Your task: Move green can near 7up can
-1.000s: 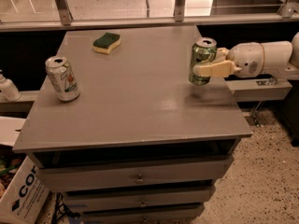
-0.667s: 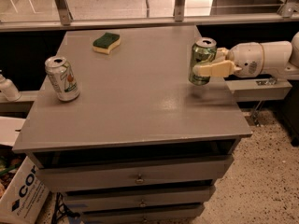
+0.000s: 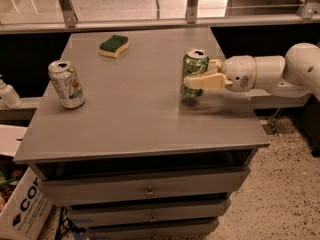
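Grey drawer cabinet (image 3: 140, 119) whose top lies under the gripper (image 3: 196, 75), held over its right side; speckled floor (image 3: 290, 194) lower right of the gripper, metal railing (image 3: 150, 24) beyond it, cardboard box (image 3: 25, 211) lower left.

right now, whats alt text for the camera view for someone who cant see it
A cream two-finger gripper, reaching in from frame right, is shut on an all-green drink can at the right of a grey cabinet top. A mostly white 7up can stands near the left edge; a green-and-yellow sponge lies at the back.
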